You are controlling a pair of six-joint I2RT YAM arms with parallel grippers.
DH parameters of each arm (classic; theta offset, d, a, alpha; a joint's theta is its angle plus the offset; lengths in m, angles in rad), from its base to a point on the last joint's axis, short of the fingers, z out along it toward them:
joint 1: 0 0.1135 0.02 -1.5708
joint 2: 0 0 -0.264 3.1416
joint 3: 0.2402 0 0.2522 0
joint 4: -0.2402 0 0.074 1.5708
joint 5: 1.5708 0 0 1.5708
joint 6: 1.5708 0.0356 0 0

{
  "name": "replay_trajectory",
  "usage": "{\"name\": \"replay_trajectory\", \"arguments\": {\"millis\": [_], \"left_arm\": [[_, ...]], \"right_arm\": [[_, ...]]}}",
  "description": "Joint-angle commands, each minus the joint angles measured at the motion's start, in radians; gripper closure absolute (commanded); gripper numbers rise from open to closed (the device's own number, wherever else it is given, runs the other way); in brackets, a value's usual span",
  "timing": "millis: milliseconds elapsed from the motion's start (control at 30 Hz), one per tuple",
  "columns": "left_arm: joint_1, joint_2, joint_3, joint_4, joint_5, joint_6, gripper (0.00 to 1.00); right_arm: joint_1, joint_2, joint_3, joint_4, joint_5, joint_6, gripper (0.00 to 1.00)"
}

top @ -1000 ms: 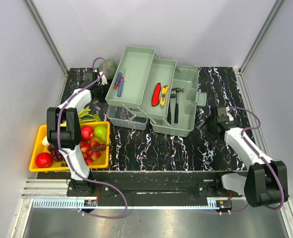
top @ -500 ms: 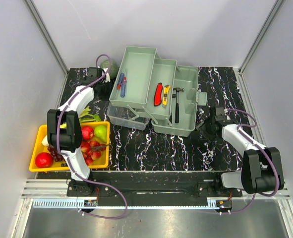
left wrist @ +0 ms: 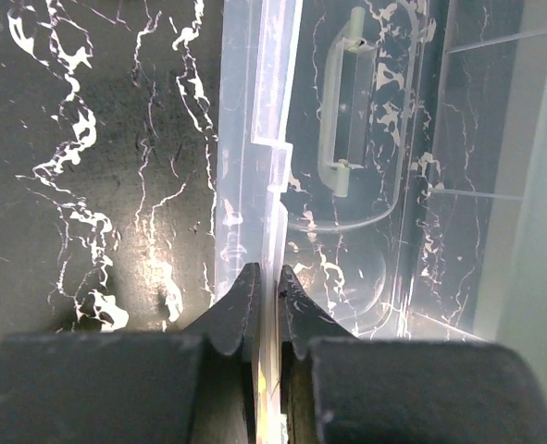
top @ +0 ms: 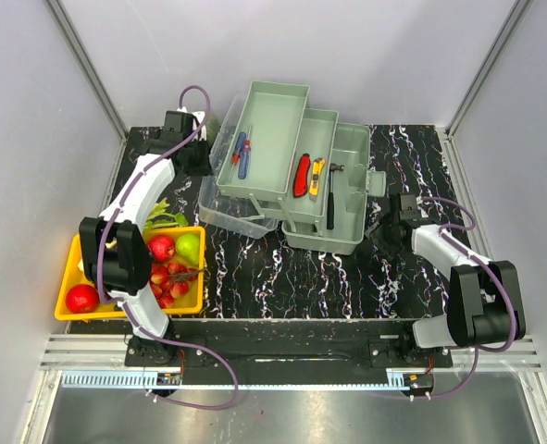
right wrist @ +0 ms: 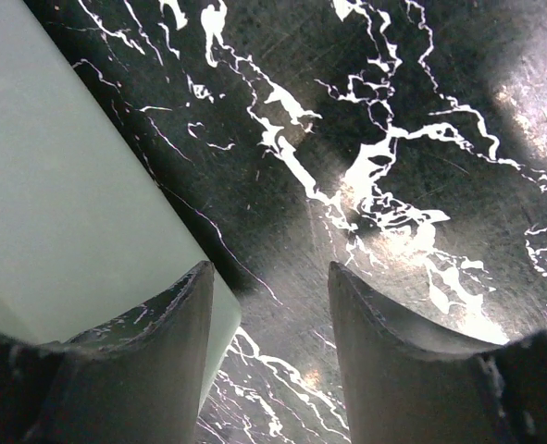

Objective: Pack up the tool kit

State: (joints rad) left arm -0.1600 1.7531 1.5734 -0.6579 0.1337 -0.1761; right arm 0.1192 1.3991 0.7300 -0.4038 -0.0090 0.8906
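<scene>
The tool kit (top: 350, 190), a pale grey-green box, stands mid-table with its fold-out trays (top: 275, 125) stepped up to the left. In the trays lie red and blue screwdrivers (top: 242, 154), a red knife (top: 302, 175) and a yellow knife (top: 317, 176); a hammer (top: 330, 199) lies in the base. The translucent lid (top: 229, 215) hangs at the left. My left gripper (top: 202, 159) is shut on the lid's rim (left wrist: 254, 139), with the lid handle (left wrist: 342, 111) ahead. My right gripper (top: 385, 226) is open beside the box's right wall (right wrist: 60, 185), nothing between its fingers (right wrist: 271, 277).
A yellow fruit tray (top: 66, 289) with apples and a pear sits at the near left beside the left arm. Grey walls and metal posts close in the black marbled table (top: 329, 277) on three sides.
My left gripper has risen and moved away with the lid rim, and the trays have shifted right over the base. The right gripper has come in against the box's right side.
</scene>
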Motion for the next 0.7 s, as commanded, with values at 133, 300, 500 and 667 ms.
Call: {"name": "replay_trajectory", "arguments": {"millis": [133,300,500,667], "left_arm": [[-0.134,-0.156,0.165,0.057,-0.126,0.024,1.0],[-0.234,-0.156,0.215,0.034,-0.297,0.062,1.0],[-0.349,-0.119,0.258,-0.002,-0.521,0.099,1.0],[-0.464,-0.064,0.319,-0.049,-0.752,0.136,1.0]], "right_arm": [[0.005,0.001,0.062,0.068,0.004,-0.024,0.42],[0.005,0.006,0.059,0.074,0.003,-0.005,0.43],[0.004,0.023,0.062,0.079,0.004,0.008,0.43],[0.004,0.046,0.071,0.08,0.004,0.019,0.44]]}}
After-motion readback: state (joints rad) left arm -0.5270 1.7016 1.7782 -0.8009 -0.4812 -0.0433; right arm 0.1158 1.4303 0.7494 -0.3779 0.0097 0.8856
